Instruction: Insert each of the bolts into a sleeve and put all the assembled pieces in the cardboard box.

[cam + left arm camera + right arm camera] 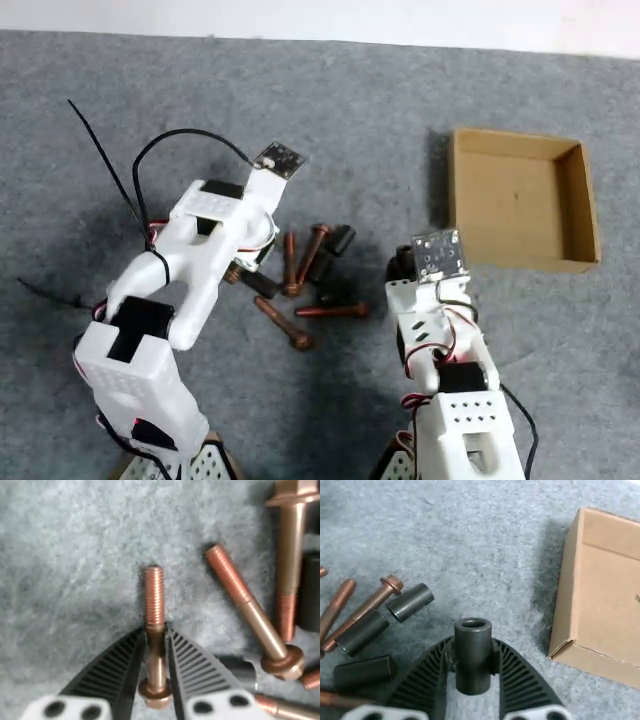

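Wrist views, left jaws clamping bolt (155,615), right jaws gripping sleeve (472,652), loose bolts (250,610) beside, cardboard box (600,595) near.

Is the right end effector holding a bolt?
No, the right end effector is shut on a dark sleeve, whose open end sticks out past the fingertips.

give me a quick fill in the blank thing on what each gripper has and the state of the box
1. The left gripper is shut on a copper-coloured ____.
2. The right gripper is shut on a dark ____.
3. The cardboard box is ____, with nothing in it.

Missing words: bolt; sleeve; empty.
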Available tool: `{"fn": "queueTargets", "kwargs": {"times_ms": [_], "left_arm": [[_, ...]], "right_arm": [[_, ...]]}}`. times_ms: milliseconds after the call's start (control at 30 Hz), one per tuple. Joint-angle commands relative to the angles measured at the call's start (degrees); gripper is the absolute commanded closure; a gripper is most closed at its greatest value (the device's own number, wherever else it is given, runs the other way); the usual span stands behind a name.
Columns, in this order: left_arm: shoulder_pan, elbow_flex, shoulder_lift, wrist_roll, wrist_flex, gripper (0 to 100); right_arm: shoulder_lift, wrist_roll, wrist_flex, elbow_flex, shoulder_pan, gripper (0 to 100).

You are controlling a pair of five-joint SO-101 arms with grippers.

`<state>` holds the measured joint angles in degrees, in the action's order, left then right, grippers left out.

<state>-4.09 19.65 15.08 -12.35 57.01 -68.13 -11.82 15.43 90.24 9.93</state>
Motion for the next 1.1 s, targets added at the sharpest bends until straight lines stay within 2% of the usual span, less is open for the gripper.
{"fn": "queueTargets", "kwargs": {"times_ms": [0,233,267,333,467,567,633,767,900,1000,1067], "left_arm": [[1.4,-0.4,-0.1,-0.2,0.9,99],[5.3,-0.4,-1.4,3.0,0.7,99],[5.9,-0.7,-2.2,1.7,0.7,99],[6.8,-2.0,-5.1,-7.2,1.5,99],[10.0,-5.5,-13.1,-34.2,15.7,99],[15.5,-7.7,-15.2,-55.0,24.1,99],[18.9,-9.5,-14.4,-63.4,27.6,99],[22.3,-15.5,-9.8,-65.1,29.7,99],[22.6,-20.4,-1.4,-64.9,30.0,99],[22.5,-25.8,5.9,-60.2,29.6,98],[22.5,-31.2,10.7,-55.3,29.8,91]], "right_arm": [[-1.4,-1.7,-2.2,0.9,0.5,99.4],[-1.4,-1.8,-2.2,1.2,0.4,99.4],[-1.4,-1.8,-2.2,1.3,0.4,99.4],[-1.4,-1.8,-2.2,1.3,0.5,99.4],[-1.5,-1.9,-2.2,1.3,0.5,99.4],[-1.5,-1.9,-2.2,1.3,0.4,99.4],[-1.5,-1.9,-2.2,1.3,0.3,99.4],[-1.5,-1.9,-2.2,1.3,0.3,99.4],[-1.5,-1.9,-2.2,1.3,0.4,99.4],[-1.5,-1.9,-2.2,1.3,0.4,99.4],[-1.5,-1.9,-2.2,1.3,0.4,99.4]]}}
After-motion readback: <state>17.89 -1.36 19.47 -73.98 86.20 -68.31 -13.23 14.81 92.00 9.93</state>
